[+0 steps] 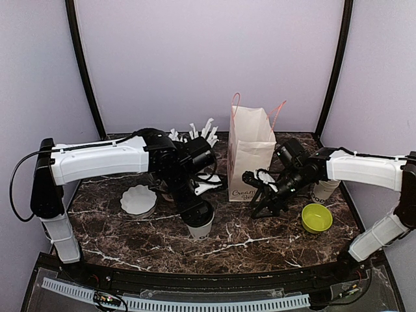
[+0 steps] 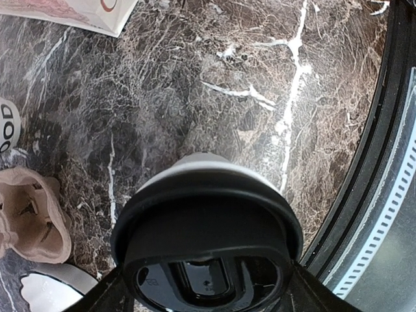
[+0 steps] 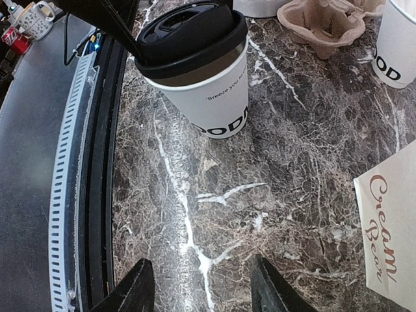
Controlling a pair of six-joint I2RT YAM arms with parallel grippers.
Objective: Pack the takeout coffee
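Looking down the left wrist camera, we see the left gripper (image 2: 205,300) open just above the cup's lid (image 2: 205,224), not gripping it. The cup stands upright on the table (image 1: 260,246), near the front edge and about midway across. Our right gripper (image 3: 205,286) hangs low over bare marble to the cup's right, its jaws partly open with nothing between them. In the right wrist view the cup sits ahead of that gripper, apart from it.

The table is dark brown marble veined with white, and a black rail runs along its near edge. Plain lilac walls (image 1: 208,58) close in the back and sides. A paper bag (image 1: 250,153) with red script stands upright and open behind the two grippers. A beige pulp carrier (image 3: 322,23) lies just beyond the cup, and a second cup (image 3: 398,45) stands near it, its top cut off by the frame. A green bowl (image 1: 316,218) sits near the right arm.

The cup is white paper and narrows toward the base. It has bold black lettering low on the wall and a line of small print higher up. Its lid is black with a raised rim and a recessed sip slot, and a tan band shows just beneath it.
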